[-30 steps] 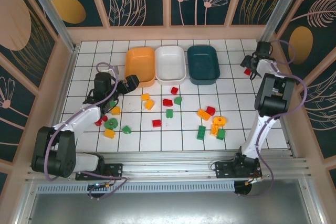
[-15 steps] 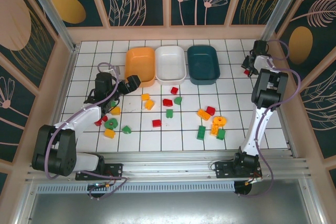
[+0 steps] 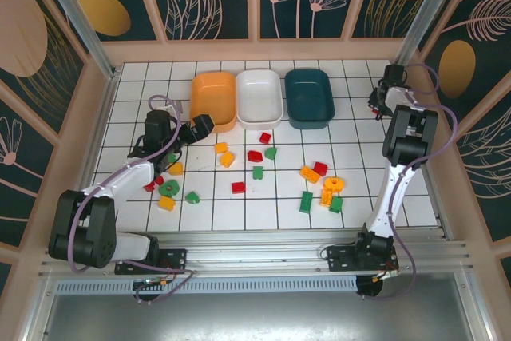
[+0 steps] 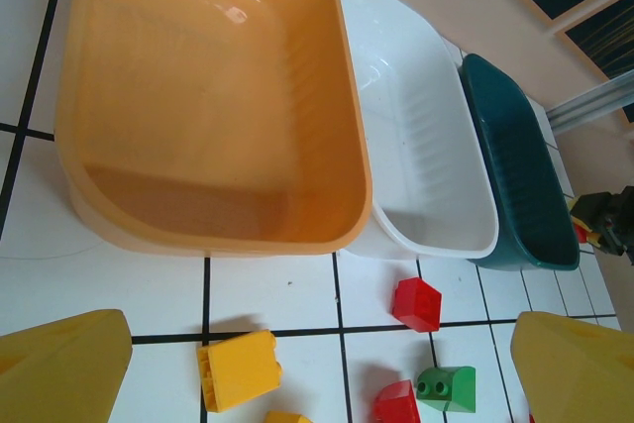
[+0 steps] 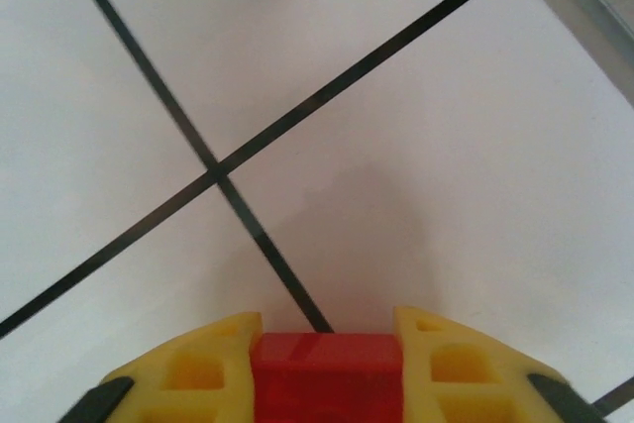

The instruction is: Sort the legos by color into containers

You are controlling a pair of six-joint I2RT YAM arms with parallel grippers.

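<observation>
top external view: three tubs stand in a row at the far side of the white tiled table [image 3: 355,137], with the orange tub [image 3: 214,77] on the left, the white tub [image 3: 260,74] in the middle and the dark teal tub [image 3: 309,73] on the right, packed close side by side. the loose legos [image 3: 255,156] lie scattered over the middle of the table. there's a bunch of yellow, red and green on the left, a few more just near of the tubs, and another bunch towards the right.

over on the left, the left gripper [image 3: 200,126] hangs right at the near edge of the orange tub, jaws spread wide with nothing between them. from its wrist camera a yellow lego [image 4: 238,371] lies on the tiles between the two yellow fingers [image 4: 64,369], and a red sloped lego [image 4: 417,304] sits just near of the white tub, with a green lego [image 4: 446,383] a little nearer.

now the far right corner: the right gripper [image 3: 381,99] is down low there, well apart from the teal tub. its wrist view shows the jaws clenched on a red lego [image 5: 325,359], pinched squarely between the yellow fingertips, with white tile and dark grout lines close beneath. whether the red lego touches the tile, i cannot tell.
</observation>
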